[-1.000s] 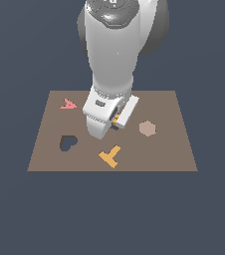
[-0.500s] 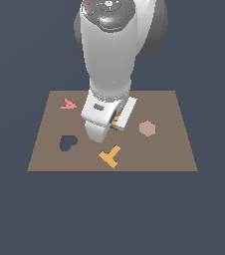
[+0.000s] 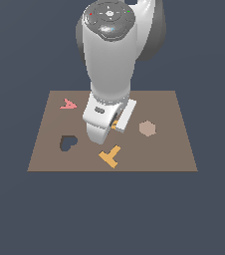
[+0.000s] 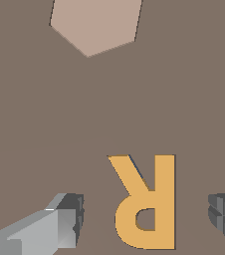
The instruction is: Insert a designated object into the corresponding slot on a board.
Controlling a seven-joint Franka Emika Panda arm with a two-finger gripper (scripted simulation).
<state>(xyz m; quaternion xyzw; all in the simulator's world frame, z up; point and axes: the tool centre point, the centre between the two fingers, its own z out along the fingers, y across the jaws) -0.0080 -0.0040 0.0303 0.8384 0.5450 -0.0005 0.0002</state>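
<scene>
We see our white, bulky Franka arm reaching straight down, wrist low; our grey two-fingered gripper hangs spread wide, fingertips touching nothing.

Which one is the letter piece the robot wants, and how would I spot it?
Find the flat brown board. The piece lies on it between the robot's open jaws, mostly hidden under the arm in the exterior view. It is the orange-yellow R, a letter shape, unlike the orange T piece or pale hexagon nearby.
</scene>
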